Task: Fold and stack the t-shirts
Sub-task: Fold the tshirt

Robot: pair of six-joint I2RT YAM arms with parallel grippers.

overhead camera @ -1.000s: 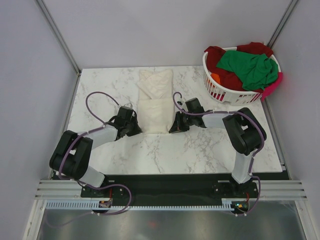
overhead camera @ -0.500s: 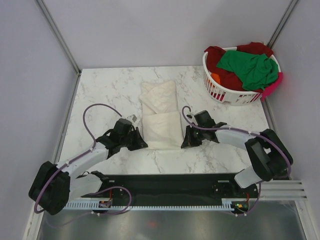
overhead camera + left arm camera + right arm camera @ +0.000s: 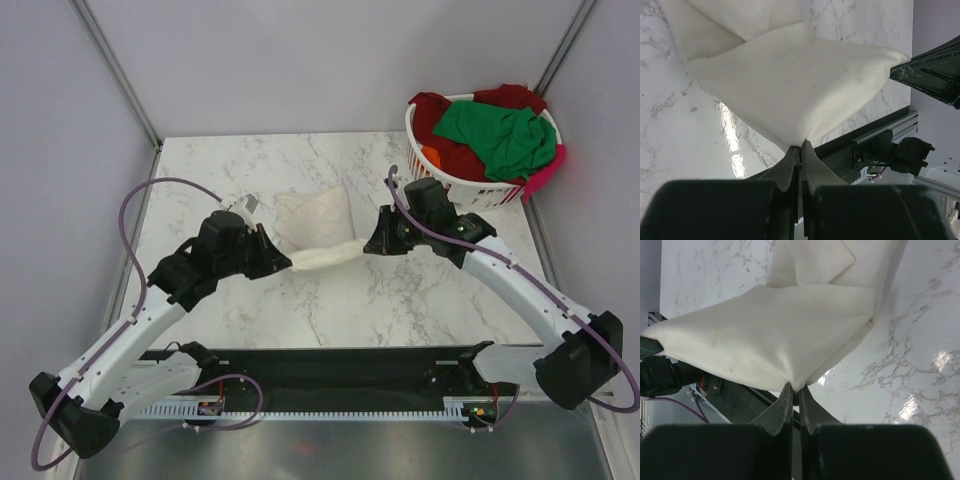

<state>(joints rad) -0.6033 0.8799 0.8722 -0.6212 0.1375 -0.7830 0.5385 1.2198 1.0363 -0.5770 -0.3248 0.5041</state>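
Raised since the earlier frame, the cream t-shirt (image 3: 312,215) was gripped above the counter (image 3: 400,300) by the shut left pincer (image 3: 285,263) and right pincer (image 3: 371,245); folding was unfinished, other t-shirts (image 3: 500,135) left in the basket (image 3: 443,186)

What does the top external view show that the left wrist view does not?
Only the top view: the white slatted plastic laundry basket holding a green cotton t-shirt and a dark red one. Only the left wrist view: the left hand pinching a cloth corner, seen close. Both: the cream cotton t-shirt held between the left hand and right hand, and the white marble table.
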